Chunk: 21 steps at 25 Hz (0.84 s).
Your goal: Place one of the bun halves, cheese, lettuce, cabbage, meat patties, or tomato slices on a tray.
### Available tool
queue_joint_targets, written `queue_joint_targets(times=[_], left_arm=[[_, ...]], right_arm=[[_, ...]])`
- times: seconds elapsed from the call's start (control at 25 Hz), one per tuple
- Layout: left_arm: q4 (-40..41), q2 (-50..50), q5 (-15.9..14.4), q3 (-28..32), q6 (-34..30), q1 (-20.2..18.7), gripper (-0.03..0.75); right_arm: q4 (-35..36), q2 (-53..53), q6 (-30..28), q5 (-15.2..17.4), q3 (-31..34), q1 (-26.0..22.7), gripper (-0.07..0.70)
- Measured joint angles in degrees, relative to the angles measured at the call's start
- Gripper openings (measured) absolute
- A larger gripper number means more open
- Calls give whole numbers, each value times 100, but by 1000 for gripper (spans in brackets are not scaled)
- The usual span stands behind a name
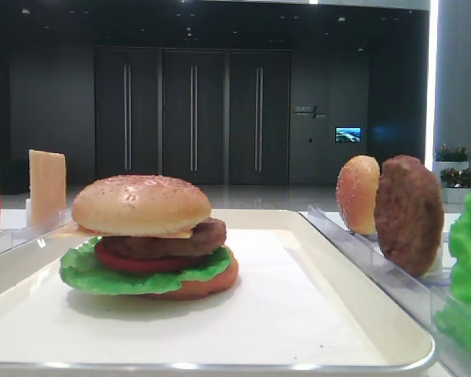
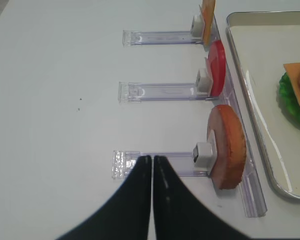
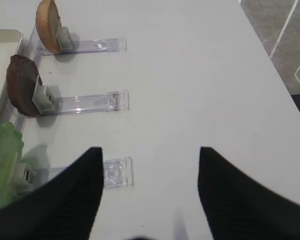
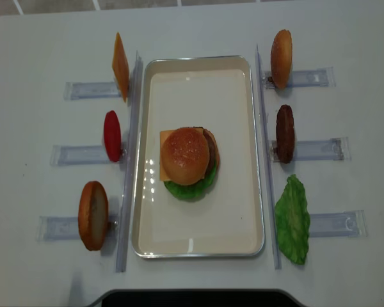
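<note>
On the cream tray [image 4: 198, 89] [image 1: 298, 314] stands a stacked burger. Its sesame bun top [image 4: 185, 155] [image 1: 141, 204] lies over cheese [image 4: 164, 137], a patty [image 1: 180, 242], tomato [image 1: 133, 261], lettuce [image 1: 86, 271] and a bottom bun. My left gripper [image 2: 152, 158] is shut and empty, low over the table beside the rack with the flat orange-brown bun [image 2: 227, 145]. My right gripper [image 3: 149, 150] is open and empty, above the clear rack end near the upright lettuce leaf [image 3: 2, 160] [image 4: 292, 219]. Neither gripper shows in the overhead view.
Clear racks flank the tray. The left ones hold a cheese slice [image 4: 120, 66], a tomato slice [image 4: 112, 135] and the flat bun [image 4: 93, 215]. The right ones hold a redder bun half [image 4: 281, 59], a patty and a lettuce leaf. The table edge runs at the right [image 3: 270, 55].
</note>
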State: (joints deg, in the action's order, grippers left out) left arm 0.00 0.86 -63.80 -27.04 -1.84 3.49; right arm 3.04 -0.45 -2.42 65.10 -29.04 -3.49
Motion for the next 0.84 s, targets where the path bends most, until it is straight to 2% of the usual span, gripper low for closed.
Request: queue_joint_targets(times=[0.84], left_arm=[[0,0,0,0,0,0,-1]], right_arm=[[14,0,-1,0,0,0,402]])
